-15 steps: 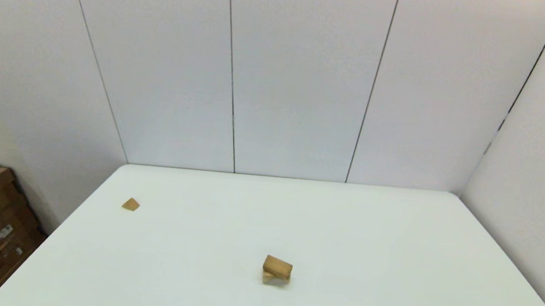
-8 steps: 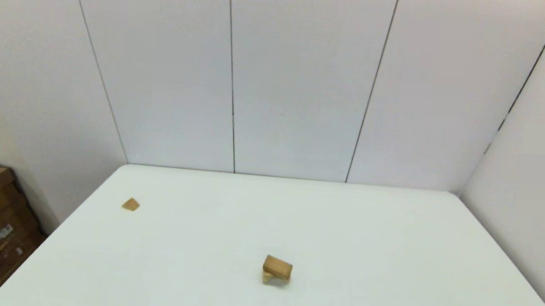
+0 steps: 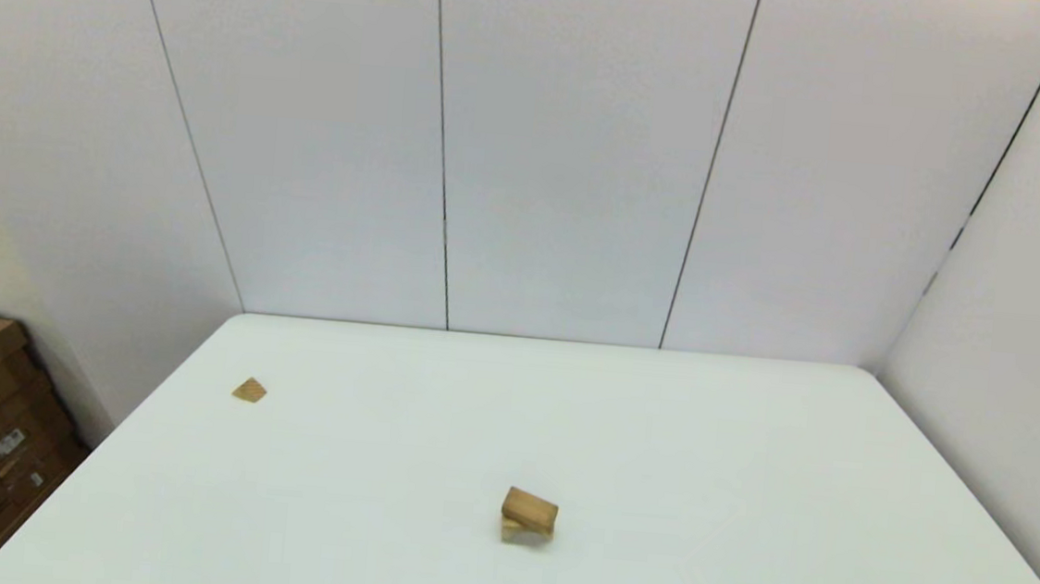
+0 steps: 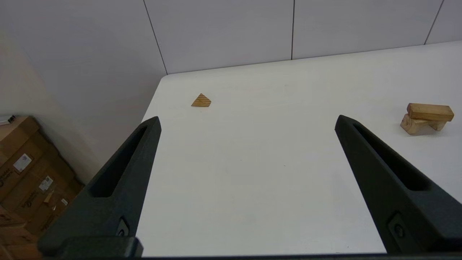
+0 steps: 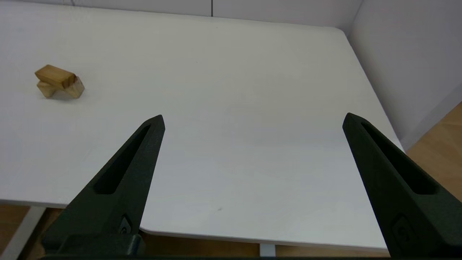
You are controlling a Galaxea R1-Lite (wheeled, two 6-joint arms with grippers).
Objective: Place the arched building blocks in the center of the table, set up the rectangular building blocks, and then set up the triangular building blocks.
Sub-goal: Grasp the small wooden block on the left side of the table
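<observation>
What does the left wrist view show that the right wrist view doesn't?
Only the left wrist view shows the triangular block near the table's far left corner, the cardboard boxes beside the table, and the left gripper, jaws wide apart.

Only the right wrist view shows the table's right edge with wooden floor beyond, and the right gripper, jaws wide apart.

Both show the white table and the rectangular block lying tilted on the arched block.

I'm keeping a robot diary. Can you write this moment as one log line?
bar on arch, mid-table | wedge far left, alone | left gripper open, parked | right gripper open, parked
</observation>
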